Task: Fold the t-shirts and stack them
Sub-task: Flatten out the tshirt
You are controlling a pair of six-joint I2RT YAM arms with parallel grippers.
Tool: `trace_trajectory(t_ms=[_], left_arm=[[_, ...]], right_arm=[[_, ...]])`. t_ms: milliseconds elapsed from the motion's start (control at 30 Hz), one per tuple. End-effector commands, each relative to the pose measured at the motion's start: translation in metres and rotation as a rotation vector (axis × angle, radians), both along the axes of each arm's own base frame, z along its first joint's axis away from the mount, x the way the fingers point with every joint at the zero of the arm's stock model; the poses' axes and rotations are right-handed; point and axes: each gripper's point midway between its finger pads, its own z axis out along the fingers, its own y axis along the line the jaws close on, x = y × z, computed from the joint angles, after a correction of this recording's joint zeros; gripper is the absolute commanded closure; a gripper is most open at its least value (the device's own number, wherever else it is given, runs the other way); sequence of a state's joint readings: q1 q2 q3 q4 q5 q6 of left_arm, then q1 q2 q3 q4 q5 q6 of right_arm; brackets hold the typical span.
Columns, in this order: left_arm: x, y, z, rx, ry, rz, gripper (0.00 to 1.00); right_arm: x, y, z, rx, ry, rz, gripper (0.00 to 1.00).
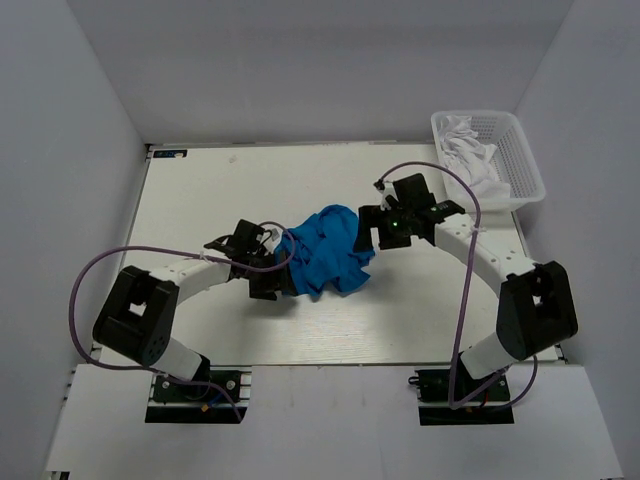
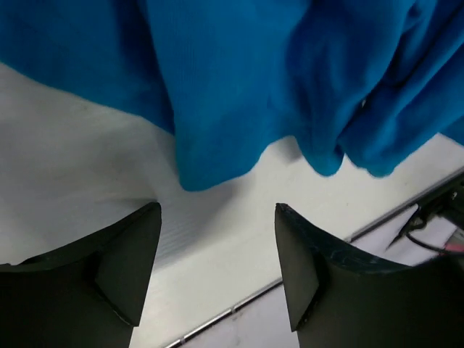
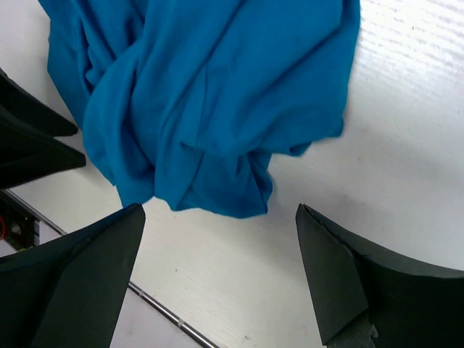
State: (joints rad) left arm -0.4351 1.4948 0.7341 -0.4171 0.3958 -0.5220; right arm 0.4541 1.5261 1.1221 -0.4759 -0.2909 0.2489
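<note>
Gaping wide, the left pincer holds nothing: its two dark fingers stand well apart over bare worktop, and the hem of the blue t-shirt hangs just beyond the tips without passing between them. The right pincer is spread wider still, and it too grips nothing. The shirt's bunched lower edge lies just past the gap between its fingers, and its wrist view does not show either finger touching the cloth.

From above, the two pincers face each other across the shirt, the left at its near-left side and the right at its far-right side. The shirt lies crumpled in a heap of folds near the middle of the worktop, neither spread flat nor folded.

The worktop is a pale off-white board with a faint grain. A thin metal strip runs along its near edge, and a few small marks show toward the far side. A white mesh basket sits at the far right corner with white cloth piled inside. A purple cable loops out from each arm. Plain light-grey walls close in the left, right and far sides.
</note>
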Motion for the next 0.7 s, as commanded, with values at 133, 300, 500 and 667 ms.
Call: trace_trajectory(t_ms=[133,300,500,667], left_arm=[[0.042,0.002,0.001,0.1,-0.173,0.052,0.36],[0.043,-0.011,0.004,0.093,-0.195,0.011,0.88],[0.054,-0.005,0.053,0.076,-0.327,0.064,1.0],[0.065,-0.002,0.102,0.057,-0.423,0.112,1.0]], right_arm=[[-0.013,-0.011,0.004,-0.003,-0.013,-0.061,0.1],[-0.01,-0.021,0.008,-0.032,-0.028,-0.11,0.1],[-0.017,-0.02,-0.004,-0.052,-0.031,-0.059,0.1],[-0.025,-0.007,-0.017,-0.033,0.022,0.006,0.1]])
